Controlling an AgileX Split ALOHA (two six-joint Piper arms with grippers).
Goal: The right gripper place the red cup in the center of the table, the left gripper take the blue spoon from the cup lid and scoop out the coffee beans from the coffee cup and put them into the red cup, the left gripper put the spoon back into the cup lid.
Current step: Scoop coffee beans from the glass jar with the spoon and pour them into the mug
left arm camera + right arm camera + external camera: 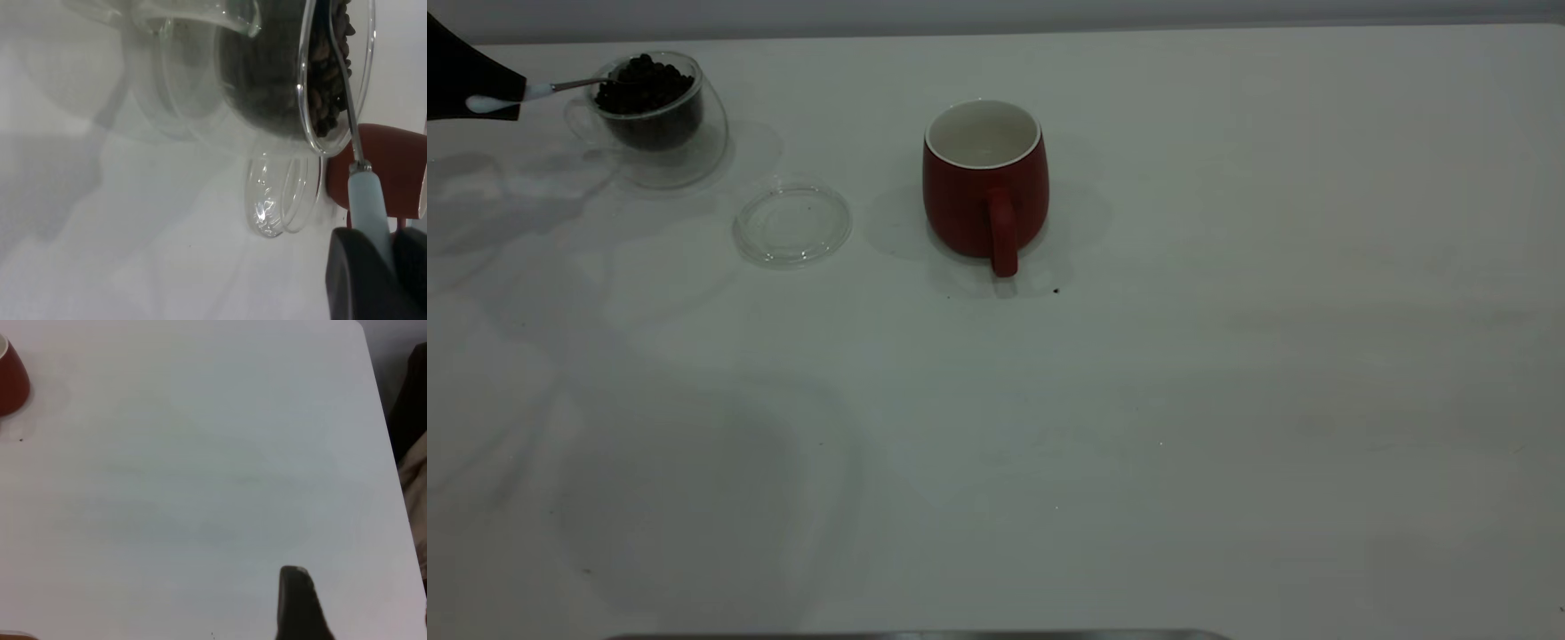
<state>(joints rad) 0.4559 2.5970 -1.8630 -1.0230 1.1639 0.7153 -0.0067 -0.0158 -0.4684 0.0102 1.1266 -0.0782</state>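
Little of the robot's own body shows. In the exterior view the left gripper [494,102] is a flat matte-black angular shape that tapers to a blunt tip. From the left wrist view its fingers [353,277] are smooth black pieces with rounded edges and a dull sheen. The right gripper [298,603] shows as one narrow black finger with a rounded, slightly glossy tip.

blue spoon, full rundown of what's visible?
The blue spoon is a small teaspoon with a pale blue handle and a thin shiny metal neck. The left end effector is shut on the handle at the table's far left. The spoon lies near level, its bowl end reaching over the coffee cup's rim into the coffee beans; the bowl itself is hidden among them. It is off the cup lid.
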